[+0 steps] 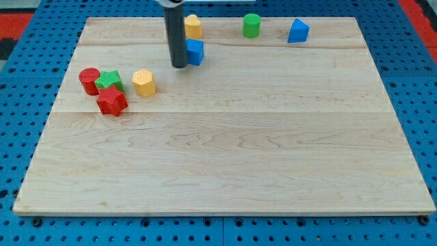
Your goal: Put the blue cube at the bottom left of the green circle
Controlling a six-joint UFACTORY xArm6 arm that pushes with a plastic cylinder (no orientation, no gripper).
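Observation:
The blue cube (195,52) sits on the wooden board near the view's top, left of centre. My tip (179,66) is right against the cube's left side, slightly below it. The green circle, a short green cylinder (252,25), stands at the view's top, to the right of and above the cube. The rod comes down from the view's top edge and hides part of the cube's left face.
A yellow block (193,26) stands just above the blue cube. A blue triangular block (298,31) lies at the top right. At the left are a red cylinder (89,80), a green star (109,81), a red star (112,102) and a yellow hexagon (144,83).

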